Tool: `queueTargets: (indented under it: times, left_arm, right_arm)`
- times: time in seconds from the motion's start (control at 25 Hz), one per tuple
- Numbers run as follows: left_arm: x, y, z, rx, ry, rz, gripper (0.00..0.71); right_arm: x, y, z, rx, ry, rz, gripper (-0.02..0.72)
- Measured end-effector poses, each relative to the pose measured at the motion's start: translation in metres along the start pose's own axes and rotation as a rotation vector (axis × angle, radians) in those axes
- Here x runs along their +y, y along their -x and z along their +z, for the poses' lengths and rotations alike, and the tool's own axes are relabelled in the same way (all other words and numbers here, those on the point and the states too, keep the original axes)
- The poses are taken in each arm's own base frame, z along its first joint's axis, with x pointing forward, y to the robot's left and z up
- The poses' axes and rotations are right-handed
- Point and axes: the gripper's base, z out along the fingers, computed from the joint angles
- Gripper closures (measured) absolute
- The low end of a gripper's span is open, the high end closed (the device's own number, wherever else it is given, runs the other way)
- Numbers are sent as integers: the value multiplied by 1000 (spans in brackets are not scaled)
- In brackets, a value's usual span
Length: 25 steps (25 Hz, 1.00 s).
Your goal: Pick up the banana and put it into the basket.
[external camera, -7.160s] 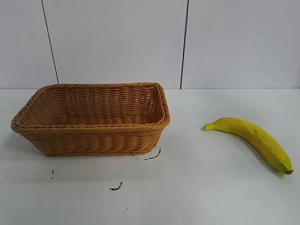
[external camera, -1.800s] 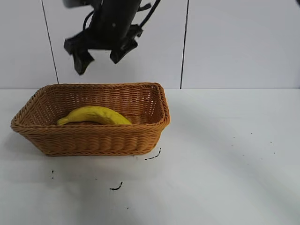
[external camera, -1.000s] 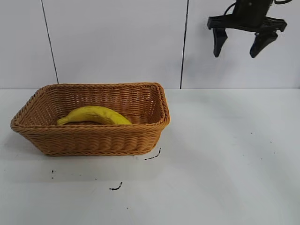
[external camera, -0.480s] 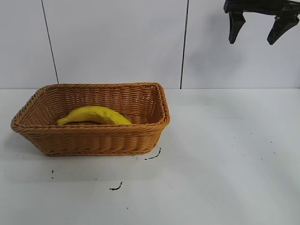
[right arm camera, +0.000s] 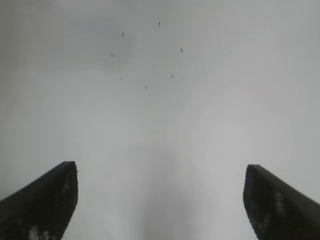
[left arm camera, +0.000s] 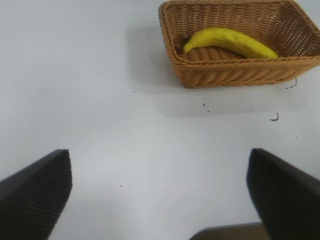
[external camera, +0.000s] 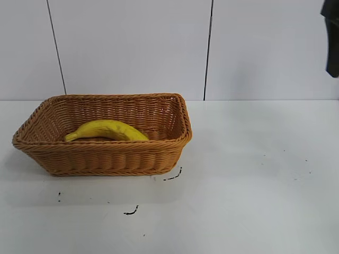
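The banana [external camera: 107, 129] lies in the basket [external camera: 106, 159] near the tabletop's [external camera: 254, 201] left edge. The right gripper [right arm camera: 160, 200], fingers wide apart, holds nothing above the right edge; the left gripper [left arm camera: 160, 195] is also spread.

Right claw [right arm camera: 160, 200]: fingers spread wide, nothing between them, pointing steeply down over bare surface [right arm camera: 165, 110]; in the exterior view only a dark sliver of it shows at the upper right edge. Left claw [left arm camera: 160, 195]: fingers wide apart too, empty, tilted gently downward, high over the surface, well apart from the right one.
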Motion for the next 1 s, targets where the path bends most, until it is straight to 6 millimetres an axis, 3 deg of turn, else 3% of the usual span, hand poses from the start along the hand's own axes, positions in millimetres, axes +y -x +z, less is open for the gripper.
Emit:
queueTargets:
  times: [0.24, 0.52, 1.0]
  left_arm:
    - [0, 0, 0, 0, 0, 0, 20]
    - [0, 0, 0, 0, 0, 0, 20]
    - [0, 0, 0, 0, 0, 0, 20]
  right_arm:
    - [-3, -97, -2, 1, 0, 0, 73]
    - [-3, -188, 8, -269, 21, 9, 73]
    - [-3, -270, -31, -887, 81, 30, 73]
